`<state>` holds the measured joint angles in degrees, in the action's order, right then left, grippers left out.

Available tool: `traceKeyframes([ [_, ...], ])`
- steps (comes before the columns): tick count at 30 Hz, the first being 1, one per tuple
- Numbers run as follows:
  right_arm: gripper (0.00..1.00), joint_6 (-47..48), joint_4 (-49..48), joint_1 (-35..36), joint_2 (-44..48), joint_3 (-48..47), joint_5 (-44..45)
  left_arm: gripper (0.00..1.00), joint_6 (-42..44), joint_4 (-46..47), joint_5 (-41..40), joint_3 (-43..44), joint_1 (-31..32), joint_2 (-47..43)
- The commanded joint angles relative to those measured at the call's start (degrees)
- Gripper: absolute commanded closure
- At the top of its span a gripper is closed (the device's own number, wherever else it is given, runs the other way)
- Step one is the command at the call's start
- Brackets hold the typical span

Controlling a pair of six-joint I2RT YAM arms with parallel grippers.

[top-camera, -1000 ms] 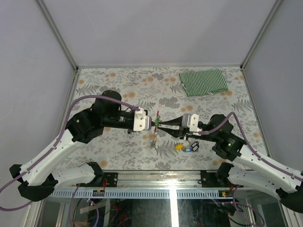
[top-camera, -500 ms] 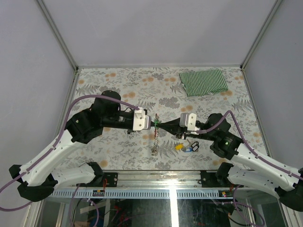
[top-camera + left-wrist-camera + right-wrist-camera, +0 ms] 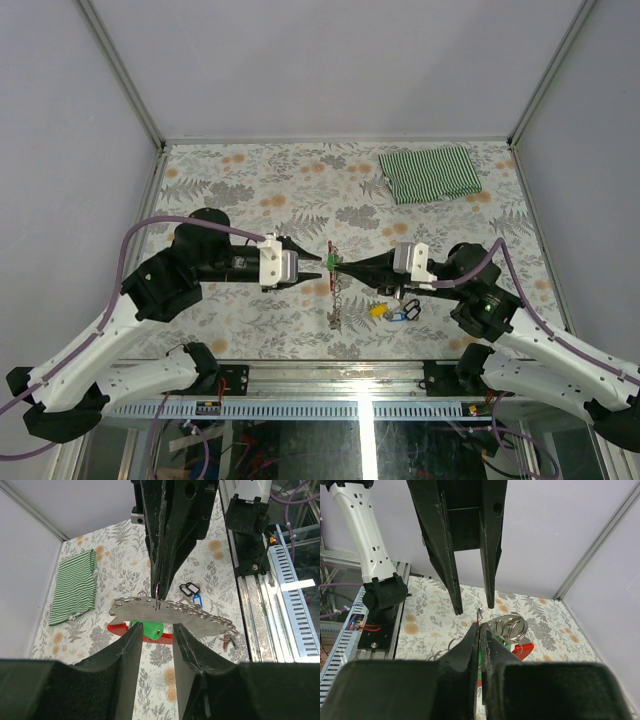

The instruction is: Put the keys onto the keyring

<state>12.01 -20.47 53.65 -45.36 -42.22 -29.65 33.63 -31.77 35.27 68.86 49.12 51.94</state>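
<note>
- Since a second ago the left claw (image 3: 308, 266) has let go of the keyring (image 3: 332, 262) and drawn back toward the bench's left edge. The right claw (image 3: 337, 265), apart then, has closed on the keyring.
- Top view:
  - The keyring hangs above the middle of the bench (image 3: 250, 170), between the two claws. Its chain (image 3: 334, 300) trails toward the near edge.
  - A yellow key (image 3: 379, 310) and a blue key (image 3: 398, 317) lie under the right arm, close to the near edge. A black loop (image 3: 409, 305) is just beside them.
  - A striped cloth (image 3: 430, 173) lies at the far right corner.
- The left wrist view shows the red clip (image 3: 120, 627) with the green key (image 3: 148, 628) touching it. It also shows the right claw's tips pinched on a thin wire ring (image 3: 157, 592), with the chain running blurred across below.
- The right wrist view shows the left claw's fingers (image 3: 442, 545) a narrow gap apart with nothing between them. Split rings (image 3: 512, 625) sit just beyond the shut right tips.
</note>
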Motion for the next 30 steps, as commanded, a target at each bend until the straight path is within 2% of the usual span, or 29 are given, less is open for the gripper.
traceKeyframes([
  [1,1.0,-0.8,-5.3,0.4,1.2,-1.8,-1.1,0.69,-5.2,9.8,0.6,-2.6,0.3,-1.7],
  [8,1.0,-1.1,-6.0,0.5,0.9,-2.0,-1.7,0.7,-7.7,13.1,1.9,-3.5,0.2,-1.7],
  [12,1.0,-1.3,-6.6,0.4,0.9,-1.8,-1.7,0.73,-7.9,13.2,2.9,-3.4,0.3,-1.0],
  [22,1.0,-1.4,-7.6,0.5,0.7,-1.6,-1.9,0.74,-8.4,13.2,4.1,-3.8,0.3,0.1],
  [30,1.0,-1.8,-7.8,0.4,0.4,-1.6,-2.2,0.84,-8.1,13.4,5.3,-2.8,0.3,1.2],
])
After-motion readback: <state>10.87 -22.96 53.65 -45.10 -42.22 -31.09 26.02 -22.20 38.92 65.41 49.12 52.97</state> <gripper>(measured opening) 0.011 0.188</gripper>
